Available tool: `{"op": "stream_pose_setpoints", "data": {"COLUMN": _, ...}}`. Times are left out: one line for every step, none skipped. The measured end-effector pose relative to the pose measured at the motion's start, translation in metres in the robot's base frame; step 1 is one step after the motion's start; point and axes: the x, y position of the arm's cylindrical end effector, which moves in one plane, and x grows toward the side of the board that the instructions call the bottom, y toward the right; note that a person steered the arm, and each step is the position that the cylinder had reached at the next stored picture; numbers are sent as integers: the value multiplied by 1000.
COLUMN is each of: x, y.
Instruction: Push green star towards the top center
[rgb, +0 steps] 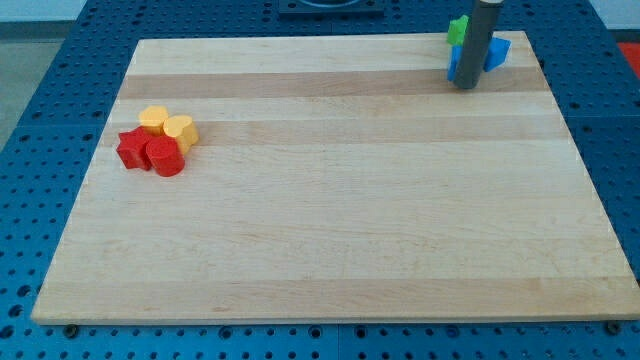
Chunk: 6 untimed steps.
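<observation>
A green block (458, 29), its shape partly hidden by the rod, sits at the view's top right near the board's top edge. My tip (466, 87) rests on the board just below it, and the rod rises in front of the blocks there. A blue block (497, 51) shows to the right of the rod, and a sliver of blue (452, 66) shows to its left. The green block touches or overlaps the blue ones; I cannot tell which.
At the view's left is a tight cluster: a yellow hexagon-like block (153, 118), a yellow heart-shaped block, a red star-like block (131, 147) and a red cylinder (165, 157). The wooden board (340, 220) lies on a blue perforated table.
</observation>
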Motion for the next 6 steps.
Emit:
{"op": "stream_pose_setpoints", "data": {"x": 0, "y": 0}}
{"op": "stream_pose_setpoints", "data": {"x": 4, "y": 0}}
{"op": "stream_pose_setpoints", "data": {"x": 53, "y": 14}}
{"op": "stream_pose_setpoints", "data": {"x": 65, "y": 58}}
{"op": "stream_pose_setpoints", "data": {"x": 34, "y": 108}}
{"op": "stream_pose_setpoints", "data": {"x": 4, "y": 152}}
